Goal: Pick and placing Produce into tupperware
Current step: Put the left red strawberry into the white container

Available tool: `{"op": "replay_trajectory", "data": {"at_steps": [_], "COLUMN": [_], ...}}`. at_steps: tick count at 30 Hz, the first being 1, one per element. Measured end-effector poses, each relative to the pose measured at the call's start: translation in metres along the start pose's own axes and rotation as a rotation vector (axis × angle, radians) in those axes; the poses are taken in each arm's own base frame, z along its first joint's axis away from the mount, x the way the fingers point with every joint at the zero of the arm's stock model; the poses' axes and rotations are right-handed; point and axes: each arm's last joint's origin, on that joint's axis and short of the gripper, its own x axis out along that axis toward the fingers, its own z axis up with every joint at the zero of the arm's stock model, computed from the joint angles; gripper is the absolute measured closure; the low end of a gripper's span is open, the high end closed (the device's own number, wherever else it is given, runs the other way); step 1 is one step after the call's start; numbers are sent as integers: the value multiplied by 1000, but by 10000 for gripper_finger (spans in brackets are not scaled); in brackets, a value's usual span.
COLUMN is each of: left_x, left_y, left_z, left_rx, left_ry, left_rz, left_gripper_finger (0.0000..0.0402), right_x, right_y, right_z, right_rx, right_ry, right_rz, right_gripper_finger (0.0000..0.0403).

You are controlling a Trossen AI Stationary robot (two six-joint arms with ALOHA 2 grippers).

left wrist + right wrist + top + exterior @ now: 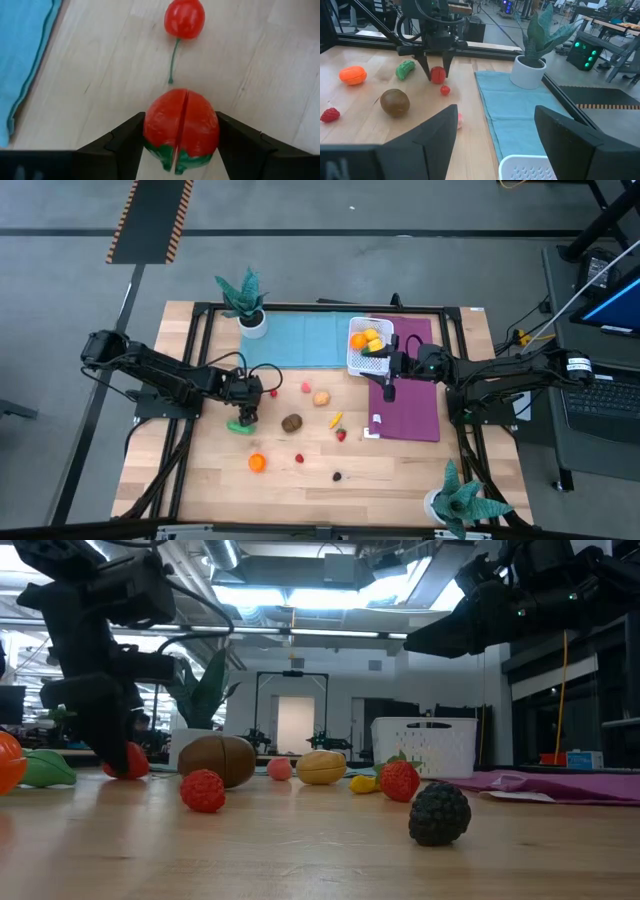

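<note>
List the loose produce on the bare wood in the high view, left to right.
Green piece → orange → cherry → brown piece → raspberry → pink piece → peach-coloured piece → yellow piece → dark berry → strawberry.

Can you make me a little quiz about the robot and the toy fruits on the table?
1. True or false: the left end effector has its fingers around a red tomato.
2. Which is nearest the tomato? A. cherry B. blackberry C. orange
3. Fill in: the right end effector waits open above the white ____.

Key
1. True
2. A
3. tupperware
</note>
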Motion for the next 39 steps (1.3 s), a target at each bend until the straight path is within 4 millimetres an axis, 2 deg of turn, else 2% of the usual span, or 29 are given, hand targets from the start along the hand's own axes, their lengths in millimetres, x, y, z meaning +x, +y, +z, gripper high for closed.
{"op": "replay_trajectory", "data": {"at_steps": [7,24,30,39], "left_x": [0,-3,-26,-68], "left_y": [0,1,1,13], "left_z": [0,0,11,11], "left_rx": [-1,-23,2,28], "left_ry": [-3,-10,-121,-371], "left_rz": [-2,-8,-62,-109], "left_gripper_finger": [223,230,232,234], "right_x": [0,0,0,0], "right_y": [0,0,0,0], "right_z": [0,0,0,0], "right_rx": [0,0,0,0], "right_ry": [1,1,1,2], "right_rz": [0,0,0,0], "right_gripper_finger": [137,137,137,137]}}
